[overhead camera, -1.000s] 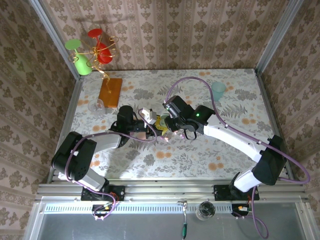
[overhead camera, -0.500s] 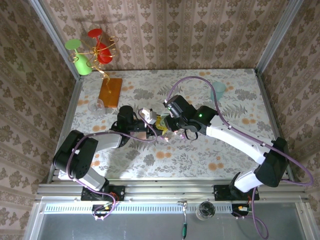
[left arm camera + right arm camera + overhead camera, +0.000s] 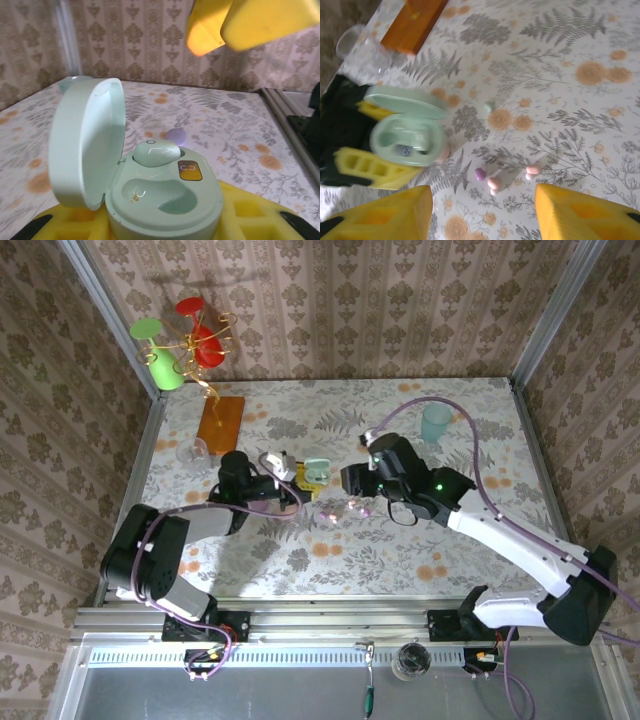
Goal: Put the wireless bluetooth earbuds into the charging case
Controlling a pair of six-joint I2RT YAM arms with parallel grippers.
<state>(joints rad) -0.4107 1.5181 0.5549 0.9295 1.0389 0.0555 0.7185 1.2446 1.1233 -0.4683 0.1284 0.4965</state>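
Wood block [image 3: 220, 423] and clear glass [image 3: 192, 452] sit well to the left of the left gripper [image 3: 302, 478]. That gripper is clamped on the mint charging case [image 3: 165, 200], with its yellow fingers [image 3: 70, 227] pressed against the base on both sides. The case's lid [image 3: 87, 145] stands open and upright at the base's left. One mint earbud [image 3: 156, 152] is seated in the far socket, and the near socket is bare. A lilac earbud [image 3: 176, 135] lies on the table [image 3: 240, 120] just in front of the case. To the case's right, the right gripper [image 3: 483, 192] hangs above the floral cloth, jaws spread wide with nothing between them. Pink earbuds [image 3: 494, 183] lie beside the lilac one, just ahead of its fingertips. A second mint earbud [image 3: 489, 106] rests farther ahead. A mint cup [image 3: 436, 423] stands beyond this gripper, to its right.
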